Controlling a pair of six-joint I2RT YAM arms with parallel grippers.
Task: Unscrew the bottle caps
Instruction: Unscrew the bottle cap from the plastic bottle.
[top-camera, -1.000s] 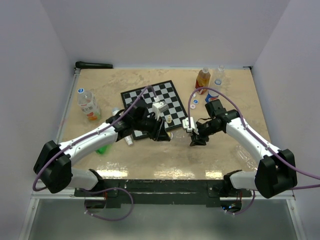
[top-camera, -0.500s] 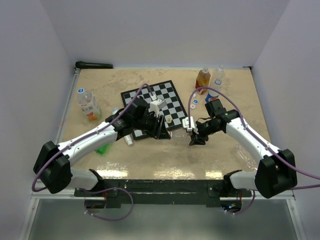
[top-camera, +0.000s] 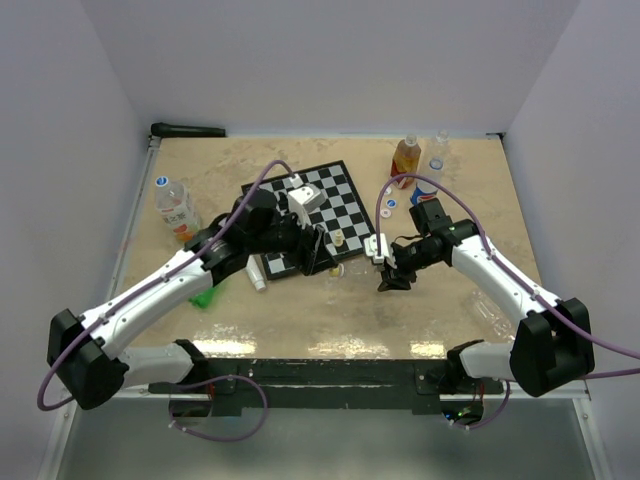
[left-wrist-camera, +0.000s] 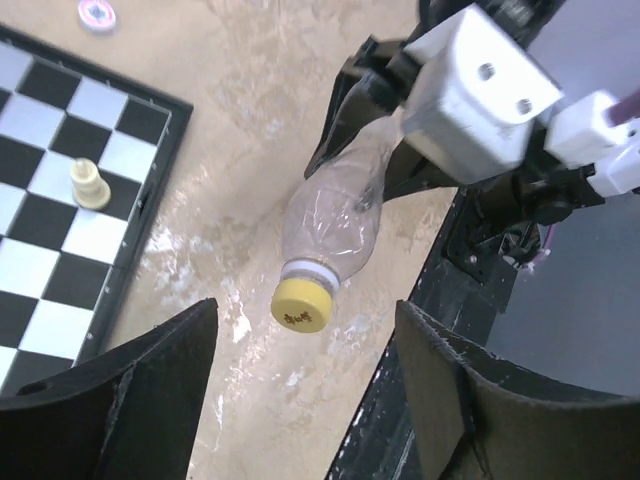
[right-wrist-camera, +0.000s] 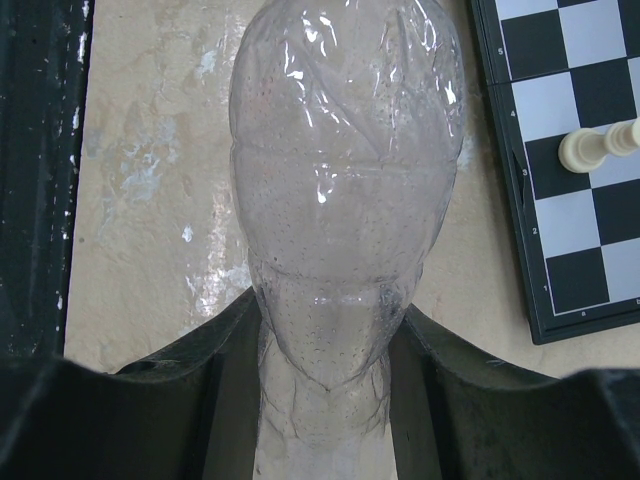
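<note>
Left wrist view shows the yellow cap between the spread fingers of my left pincer, open and not touching it. The cap sits on a clear bottle held sideways over the counter, my right pincer clamped around its body. A chessboard with a cream pawn lies just left.

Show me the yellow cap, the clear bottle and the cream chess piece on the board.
yellow cap (left-wrist-camera: 299, 314): left wrist view, on its top face.
clear bottle (right-wrist-camera: 345, 200): right wrist view, middle of its crinkled body.
cream chess piece (left-wrist-camera: 90, 186): left wrist view, on its body.
</note>
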